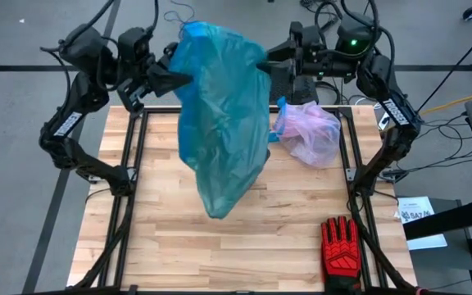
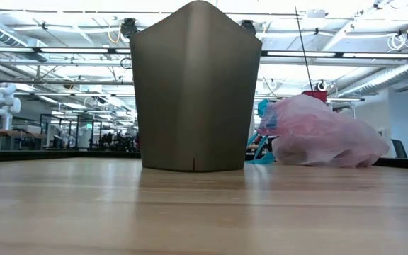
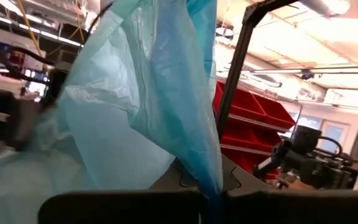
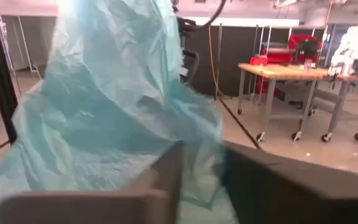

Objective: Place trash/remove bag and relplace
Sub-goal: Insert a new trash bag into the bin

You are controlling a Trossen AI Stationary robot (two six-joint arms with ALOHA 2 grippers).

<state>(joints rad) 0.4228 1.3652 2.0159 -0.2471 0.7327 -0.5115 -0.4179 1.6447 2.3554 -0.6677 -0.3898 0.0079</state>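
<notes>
A translucent teal-green plastic bag (image 1: 220,115) hangs spread between my two grippers, high above the table's far half. My left gripper (image 1: 177,79) is shut on its left side and my right gripper (image 1: 266,56) is closing on its right side. The pinkish-lavender bag (image 1: 311,135) with its blue drawstring rim (image 1: 282,109) lies bunched on the table at the far right, also in the low view (image 2: 324,134). A grey-brown bin (image 2: 195,85) stands upright on the table; in the high view the teal bag hides it. No loose trash shows. My left gripper (image 3: 211,202) pinches the teal-green bag's bunched plastic (image 3: 207,177) between its two fingers (image 3: 120,208), coming level from the table's left. The bag is lifted clear and billows ahead of the fingers. My right gripper (image 4: 201,180) is closing its fingers on the teal-green bag's plastic (image 4: 197,158), coming level from the table's right. The film spreads slack beyond them; one layer or several, I cannot tell.
A red-and-black work glove (image 1: 340,246) lies at the table's near right corner. Black frame rails (image 1: 129,164) run along the table's left and right sides. Bare wood (image 1: 220,254) shows across the near half of the table.
</notes>
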